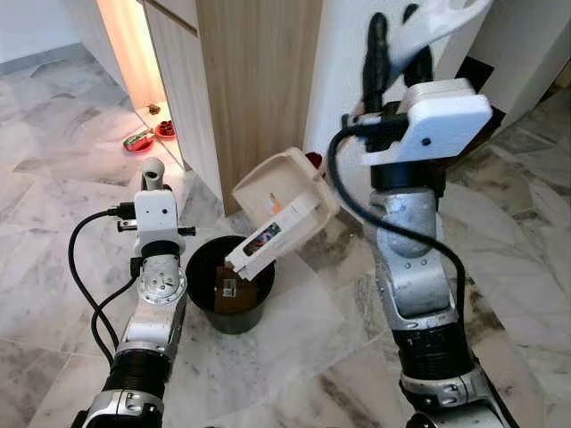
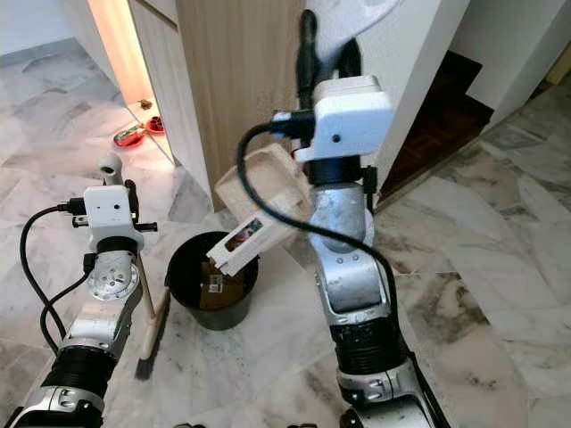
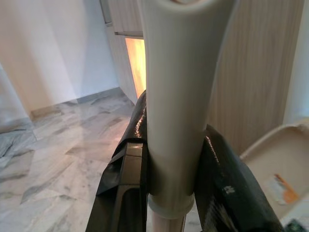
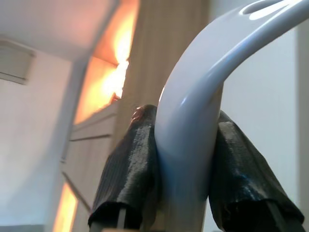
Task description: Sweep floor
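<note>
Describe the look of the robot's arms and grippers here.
Both arms are silver metal with black ribbed joint sections. Each wrist carries a white boxy camera housing with a looping black cable. The left gripper and right gripper have two long black fingers.

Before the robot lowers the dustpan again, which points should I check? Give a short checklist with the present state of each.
1. Right end effector shut on the dustpan handle: ok.
2. Left end effector shut on the broom handle: ok.
3. Dustpan tilted with its lip over the black bin: ok.
4. Dustpan emptied: not ok, a wrapper sits at its lip.
5. Broom head on the floor beside the bin: ok.
6. Room left in the bin: cannot tell.
</note>
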Tool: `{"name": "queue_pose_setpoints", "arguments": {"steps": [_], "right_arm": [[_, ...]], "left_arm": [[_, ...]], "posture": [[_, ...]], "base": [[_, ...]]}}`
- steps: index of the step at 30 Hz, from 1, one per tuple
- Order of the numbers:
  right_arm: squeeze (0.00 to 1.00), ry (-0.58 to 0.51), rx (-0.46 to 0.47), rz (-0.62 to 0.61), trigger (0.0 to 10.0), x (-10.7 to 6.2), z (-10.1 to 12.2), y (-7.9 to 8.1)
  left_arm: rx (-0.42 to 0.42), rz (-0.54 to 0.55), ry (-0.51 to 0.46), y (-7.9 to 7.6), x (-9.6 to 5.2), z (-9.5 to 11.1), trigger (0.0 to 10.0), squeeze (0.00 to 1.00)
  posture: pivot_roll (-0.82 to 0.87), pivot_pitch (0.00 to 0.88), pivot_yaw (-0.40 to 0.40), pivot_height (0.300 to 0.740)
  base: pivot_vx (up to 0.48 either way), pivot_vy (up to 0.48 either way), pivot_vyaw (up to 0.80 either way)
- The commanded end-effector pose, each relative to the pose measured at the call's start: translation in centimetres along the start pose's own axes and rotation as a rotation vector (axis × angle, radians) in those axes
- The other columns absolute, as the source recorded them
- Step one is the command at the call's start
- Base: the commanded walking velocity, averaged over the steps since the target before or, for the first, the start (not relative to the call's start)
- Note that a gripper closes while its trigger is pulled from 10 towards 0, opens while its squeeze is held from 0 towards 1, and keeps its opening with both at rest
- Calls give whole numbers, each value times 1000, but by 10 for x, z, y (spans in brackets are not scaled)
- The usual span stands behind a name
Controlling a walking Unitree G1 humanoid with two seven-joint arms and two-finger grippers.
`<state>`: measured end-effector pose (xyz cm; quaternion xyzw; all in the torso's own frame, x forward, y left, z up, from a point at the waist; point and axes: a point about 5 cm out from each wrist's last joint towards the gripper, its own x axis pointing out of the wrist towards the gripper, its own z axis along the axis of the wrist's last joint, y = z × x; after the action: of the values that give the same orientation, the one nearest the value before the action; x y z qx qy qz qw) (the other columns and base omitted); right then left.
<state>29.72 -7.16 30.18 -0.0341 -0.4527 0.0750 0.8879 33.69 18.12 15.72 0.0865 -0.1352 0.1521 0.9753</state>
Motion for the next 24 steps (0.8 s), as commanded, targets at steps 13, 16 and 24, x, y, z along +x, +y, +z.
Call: {"name": "queue_pose_setpoints", "arguments": {"steps": [13, 16, 24], "right_arm": [[0, -169, -14, 58, 10000, 2, 29, 10], [0, -173, -24, 72, 10000, 1, 29, 13], [0, -114, -132, 29, 10000, 2, 20, 4]], "left_arm": [[-14, -6, -50, -3, 2, 9, 10000, 0], [-16, -7, -50, -3, 1, 9, 10000, 0], [-17, -10, -48, -3, 1, 8, 10000, 0]], "posture": [[-11, 110, -54, 740], [-11, 110, -54, 740], [-15, 111, -55, 740]], "base": [[0, 0, 0], [0, 0, 0], [0, 0, 0]]}}
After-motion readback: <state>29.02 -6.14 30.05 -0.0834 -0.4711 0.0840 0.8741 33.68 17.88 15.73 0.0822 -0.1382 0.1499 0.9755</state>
